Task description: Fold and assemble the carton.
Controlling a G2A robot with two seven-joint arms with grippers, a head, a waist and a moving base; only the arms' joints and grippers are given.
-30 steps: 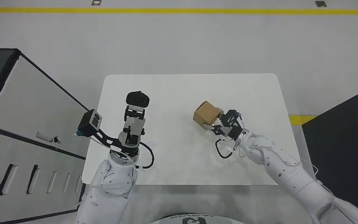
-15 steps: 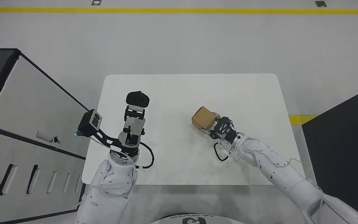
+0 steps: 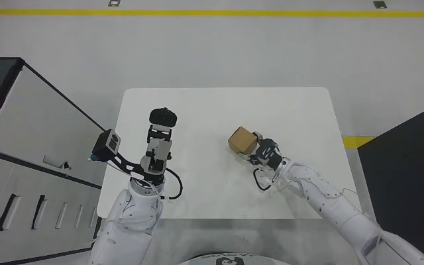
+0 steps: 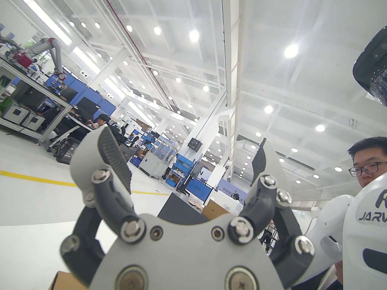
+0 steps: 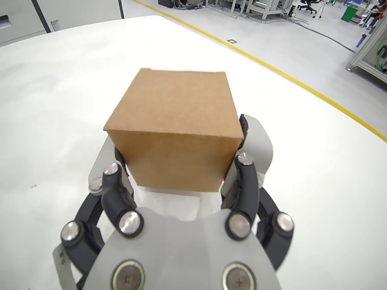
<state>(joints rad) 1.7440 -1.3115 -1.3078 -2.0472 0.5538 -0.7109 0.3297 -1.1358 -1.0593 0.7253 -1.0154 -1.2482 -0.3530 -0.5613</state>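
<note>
A small brown carton [image 3: 241,140] [image 5: 175,122], folded into a closed cube, stands on the white table [image 3: 218,106] right of the middle. My right gripper [image 3: 254,150] [image 5: 181,143] comes at it from the near right, low over the table. Its two fingers [image 5: 257,140] press against the carton's opposite side walls, so it is shut on the carton. My left gripper [image 3: 159,134] [image 4: 181,149] stands over the table's left part, well apart from the carton. It points up at the ceiling, open and holding nothing.
A grey cabinet [image 3: 40,126] stands just left of the table. A dark panel [image 3: 397,165] stands off the table's right edge. A yellow floor line [image 3: 212,12] runs beyond the far edge. The table's far edge is bare.
The right gripper and the carton have shifted a little to the left and toward the table's near edge; over the last half second they barely moved. The left arm has kept still.
</note>
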